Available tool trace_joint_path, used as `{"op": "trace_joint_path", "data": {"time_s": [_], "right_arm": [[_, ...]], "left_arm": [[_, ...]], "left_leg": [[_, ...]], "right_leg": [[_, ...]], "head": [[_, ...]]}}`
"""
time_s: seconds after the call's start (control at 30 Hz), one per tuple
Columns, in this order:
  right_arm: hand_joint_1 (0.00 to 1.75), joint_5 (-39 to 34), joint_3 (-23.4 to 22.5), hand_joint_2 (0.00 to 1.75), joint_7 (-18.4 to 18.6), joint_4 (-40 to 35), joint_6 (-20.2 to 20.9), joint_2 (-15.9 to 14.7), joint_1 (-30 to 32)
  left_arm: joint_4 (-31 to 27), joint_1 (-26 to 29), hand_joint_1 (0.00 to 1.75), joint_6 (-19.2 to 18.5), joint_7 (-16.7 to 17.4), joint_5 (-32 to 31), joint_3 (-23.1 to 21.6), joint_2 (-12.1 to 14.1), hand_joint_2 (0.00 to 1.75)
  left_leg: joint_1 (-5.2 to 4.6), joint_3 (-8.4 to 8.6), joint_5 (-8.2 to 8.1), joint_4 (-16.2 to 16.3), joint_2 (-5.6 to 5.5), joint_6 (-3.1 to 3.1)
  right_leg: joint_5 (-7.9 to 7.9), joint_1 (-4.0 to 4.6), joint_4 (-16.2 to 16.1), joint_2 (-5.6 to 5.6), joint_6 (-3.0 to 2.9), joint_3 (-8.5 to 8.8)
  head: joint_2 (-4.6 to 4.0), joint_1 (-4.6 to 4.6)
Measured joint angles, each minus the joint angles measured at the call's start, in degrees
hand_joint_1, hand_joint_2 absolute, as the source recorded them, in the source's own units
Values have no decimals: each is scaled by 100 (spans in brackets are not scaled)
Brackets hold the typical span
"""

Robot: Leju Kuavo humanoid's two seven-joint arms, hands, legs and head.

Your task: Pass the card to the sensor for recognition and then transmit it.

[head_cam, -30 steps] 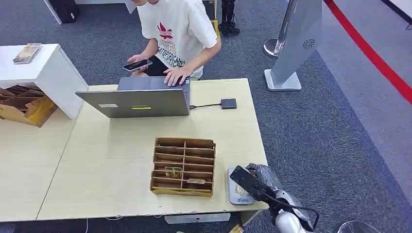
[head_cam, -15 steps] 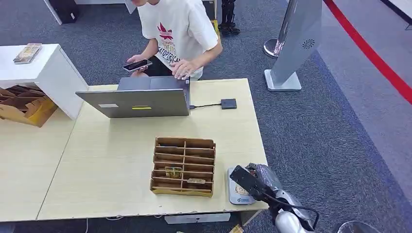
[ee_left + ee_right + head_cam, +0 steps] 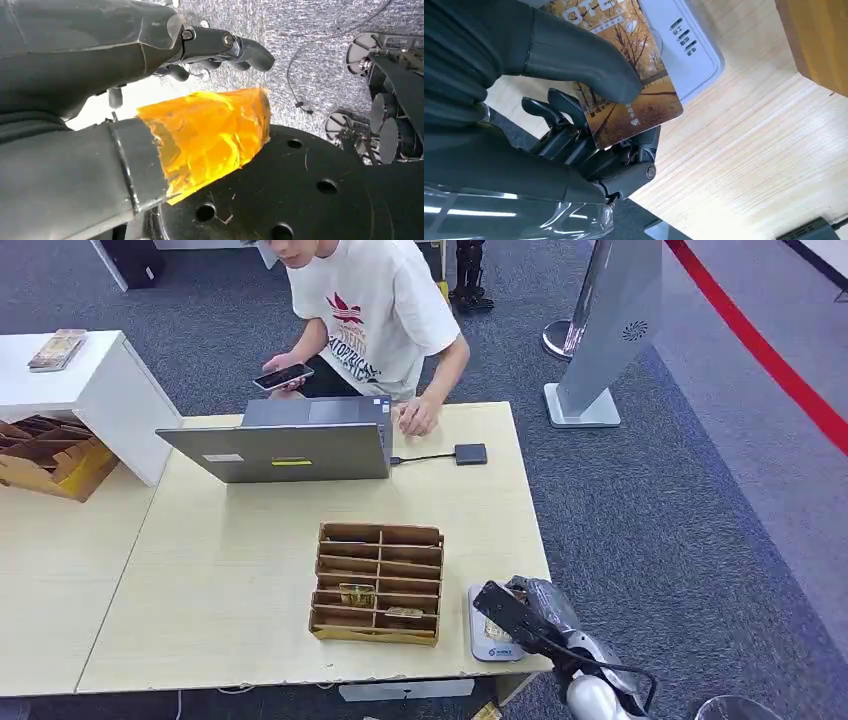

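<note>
While the right hand (image 3: 574, 120) pinches the card (image 3: 624, 85) between thumb and fingers (image 3: 559, 112), the card hangs right over the sensor (image 3: 492, 640) at the lower right of the head frame, so the reading step looks underway. Whether card and pad touch, cannot tell. Handing it on is not yet done; the person (image 3: 370, 310) at the upper middle holds a phone (image 3: 283, 376) and rests one palm by the laptop (image 3: 285, 440).

Card: thin, stiff, glossy, autumn-tree print, rounded corners. Sensor: smooth white-grey plastic slab, rounded edges, small printed marks. Tabletop (image 3: 230, 570): pale wood grain, matte. Tray (image 3: 378, 582) at lower middle: brown cardboard, slotted compartments, a couple holding small items.

Left hand (image 3: 150, 65) hangs over grey carpet, fingers loosely curled with nothing in them, thumb wrapped in crinkly orange tape.
</note>
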Motion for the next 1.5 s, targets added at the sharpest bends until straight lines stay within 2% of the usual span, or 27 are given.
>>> {"op": "trace_joint_path", "data": {"time_s": [1.5], "right_arm": [[175, 57, -39, 175, 57, 0, -18, 11, 39]], "left_arm": [[0, -1, 0, 9, -13, 179, -164, 15, 0]], "left_leg": [[0, 7, 0, 0, 1, 0]], "right_leg": [[0, 0, 0, 0, 0, 6]], "head": [[0, 0]]}}
